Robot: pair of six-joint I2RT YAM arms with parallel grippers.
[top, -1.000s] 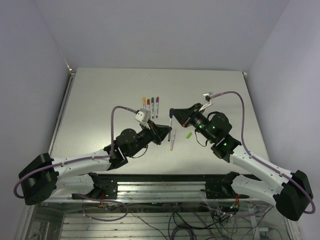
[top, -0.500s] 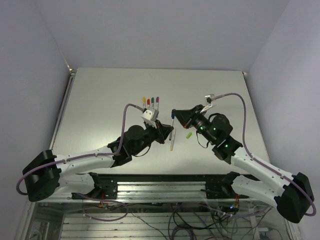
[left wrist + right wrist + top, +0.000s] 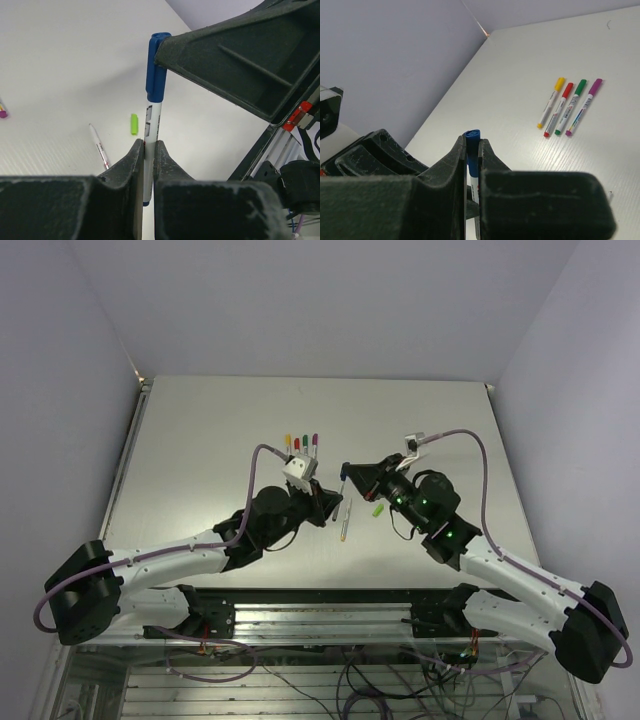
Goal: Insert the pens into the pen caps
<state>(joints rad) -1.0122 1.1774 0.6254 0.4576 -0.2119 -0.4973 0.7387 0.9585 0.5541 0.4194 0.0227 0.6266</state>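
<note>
Left wrist view: left fingers (image 3: 127,165) are pinching the pen (image 3: 151,120), right fingers (image 3: 225,65) the blue cap (image 3: 156,75); any tilt is risking slipping.

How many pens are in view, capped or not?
6. Four capped pens lie in a row; the blue pen is clamped by the left gripper and right gripper; one uncapped pen lies near the light green cap. None seems hidden.

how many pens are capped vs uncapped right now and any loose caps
capped pens in the row: 4 (yellow pen, red pen, green pen, magenta pen)
blue pen, capped, held between left gripper and right gripper: 1
uncapped pen on the table: 1
loose light green cap: 1
total: 6 pens, 1 loose cap
</note>
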